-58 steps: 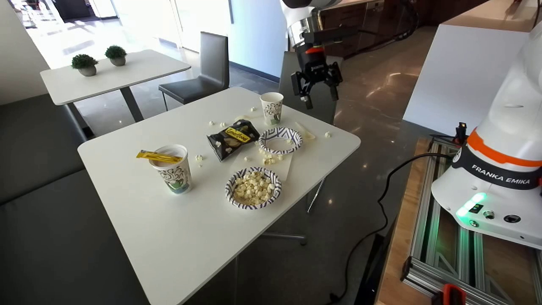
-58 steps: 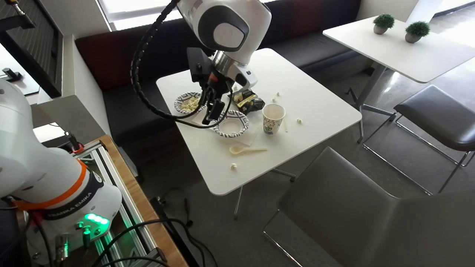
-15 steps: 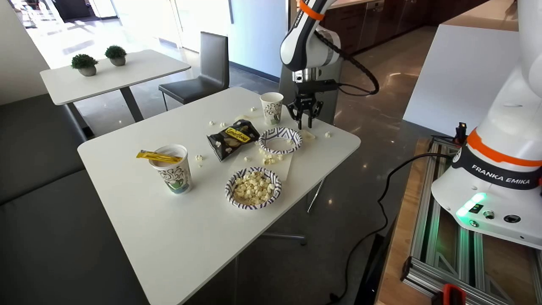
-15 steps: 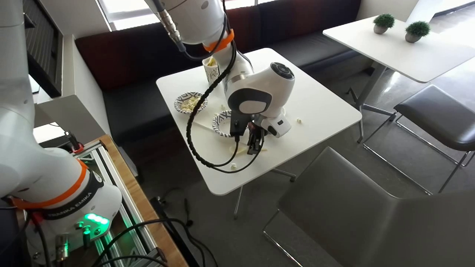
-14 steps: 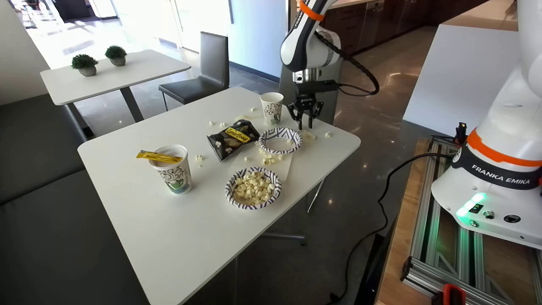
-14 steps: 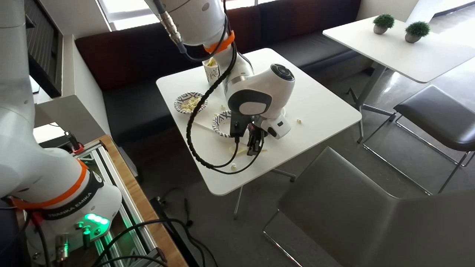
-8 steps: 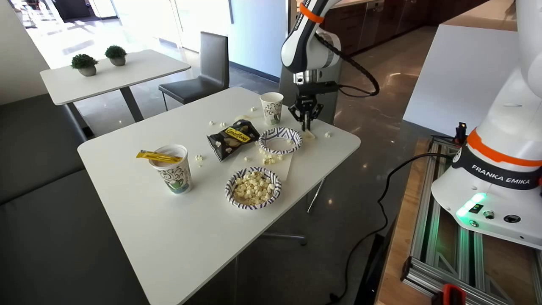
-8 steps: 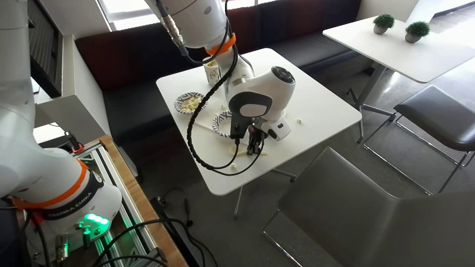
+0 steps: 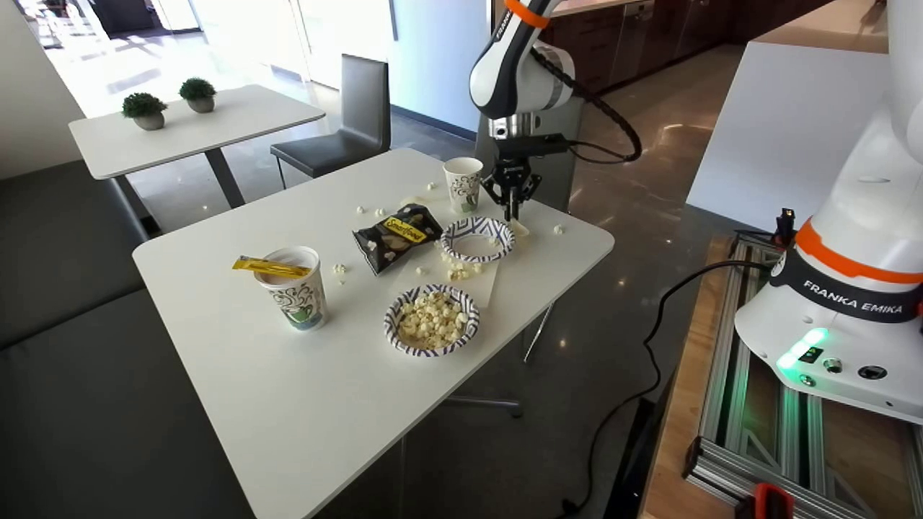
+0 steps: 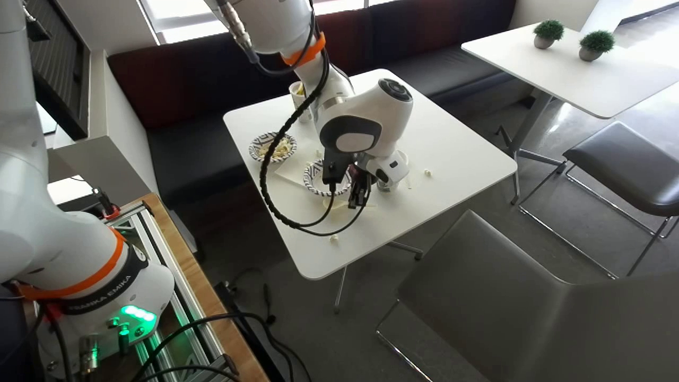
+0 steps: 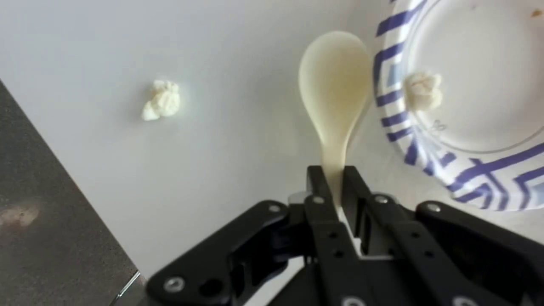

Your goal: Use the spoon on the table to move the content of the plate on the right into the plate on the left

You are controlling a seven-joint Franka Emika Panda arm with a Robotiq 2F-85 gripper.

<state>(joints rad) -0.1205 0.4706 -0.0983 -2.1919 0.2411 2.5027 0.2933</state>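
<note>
Two potted plants stood at the far left of an exterior view, on a farther table with a grey chair to its right. On the near white table, a patterned paper cup came first, upright, a yellow packet lying across its mouth. Stray puffs lay between it and a black Smartfood bag. Next was the heaped paper bowl, full of popcorn, then an upright second cup behind the nearly bare paper bowl; the wrist view showed a puff against that bowl's inner wall. Just to its right the gripper pointed downward, closed on the handle of the pale spoon. The scoop was just beside the rim in the wrist view; I could not tell whether it touched the table. A single puff sat farther right near the table edge, and beyond stood the arm's white base, its lights glowing green.
</note>
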